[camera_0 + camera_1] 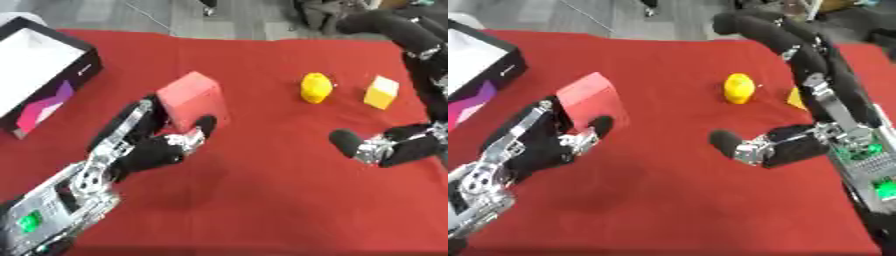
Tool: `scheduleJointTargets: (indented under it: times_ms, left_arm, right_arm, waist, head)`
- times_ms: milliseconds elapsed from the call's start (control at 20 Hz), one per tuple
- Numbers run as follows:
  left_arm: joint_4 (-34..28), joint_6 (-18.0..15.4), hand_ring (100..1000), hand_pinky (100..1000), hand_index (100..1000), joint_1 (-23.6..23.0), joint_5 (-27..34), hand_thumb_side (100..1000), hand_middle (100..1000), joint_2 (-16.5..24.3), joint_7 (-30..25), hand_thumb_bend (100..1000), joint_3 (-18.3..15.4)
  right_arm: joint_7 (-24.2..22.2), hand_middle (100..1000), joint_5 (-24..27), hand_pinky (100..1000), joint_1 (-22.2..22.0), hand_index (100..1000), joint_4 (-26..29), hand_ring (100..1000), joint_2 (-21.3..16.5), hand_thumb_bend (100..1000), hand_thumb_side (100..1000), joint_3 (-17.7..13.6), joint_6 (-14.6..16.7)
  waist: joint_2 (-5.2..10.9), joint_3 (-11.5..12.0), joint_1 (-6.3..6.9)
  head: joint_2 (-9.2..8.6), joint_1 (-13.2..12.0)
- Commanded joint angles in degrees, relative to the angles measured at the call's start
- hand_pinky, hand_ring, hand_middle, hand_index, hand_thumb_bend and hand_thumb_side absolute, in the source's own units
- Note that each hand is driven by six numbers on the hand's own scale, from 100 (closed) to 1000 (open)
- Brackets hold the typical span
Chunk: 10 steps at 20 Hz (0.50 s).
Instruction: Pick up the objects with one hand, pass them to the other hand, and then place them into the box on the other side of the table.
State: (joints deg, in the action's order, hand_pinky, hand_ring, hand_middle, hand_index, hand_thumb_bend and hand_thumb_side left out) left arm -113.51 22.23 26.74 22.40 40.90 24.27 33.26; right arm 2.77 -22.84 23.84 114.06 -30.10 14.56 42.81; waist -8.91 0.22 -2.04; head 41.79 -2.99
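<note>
The red block point(192, 100) sits in your left robot hand point(153, 147), raised a little off the red surface point(262, 200) and tilted, with one corner pointing up and away from you. Your thumb lies against its near right face and your fingers curl up along its left side, so the block is pinched between them, left of the middle of the cloth. Your left arm comes in from the lower left corner, silver joints showing along the wrist and a small green patch on the forearm. Your right robot hand point(776, 146) hangs high over the cloth to the right of the middle, palm turned toward the block, one dark finger point(726, 140) stretched out toward the left; its fingers look relaxed and they hold nothing. A clear strip of cloth lies between that hand and the block, so the two are apart. Beyond your right robot hand, toward the far right of the surface, a round yellow object point(316, 88) stands on the cloth, and just to its right a yellow cube point(381, 92) with a paler top face; in the right eye view your right hand's fingers hide most of that cube. The box point(39, 70) lies at the far left edge of the surface, black outside, white inside, with a pink and purple pattern on its near wall, well apart from the block you hold.
</note>
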Motion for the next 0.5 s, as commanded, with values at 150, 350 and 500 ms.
scheduleJointTargets:
  times_ms: [150, 350, 500]
  left_arm:
    - [4.16, 4.72, 631, 799, 572, 1.18, -5.12, 112, 609, 9.1, 5.03, 144, -8.72]
    - [10.23, 8.5, 620, 730, 675, 0.63, -8.9, 100, 612, 14.13, 8.81, 285, -14.86]
    - [14.68, 11.24, 614, 692, 760, -1.21, -11.64, 100, 616, 16.7, 11.55, 368, -17.67]
  right_arm:
    - [-0.31, 861, -1.25, 864, -0.64, 988, 0.53, 842, -1.76, 283, 312, -0.23, -0.24]
    - [-0.9, 853, -1.27, 872, -1.24, 986, 0.53, 841, -1.6, 246, 330, 0.08, -0.29]
    - [-1.61, 848, -0.95, 878, -1.52, 985, 0.53, 841, -1.29, 217, 348, 0.48, -0.29]
  waist:
    - [1.34, -0.02, 0.33]
    - [1.33, -0.88, 0.48]
    - [1.15, -1.73, 0.62]
  head:
    - [-3.16, -3.68]
    - [-5.27, -6.38]
    - [-6.28, -8.21]
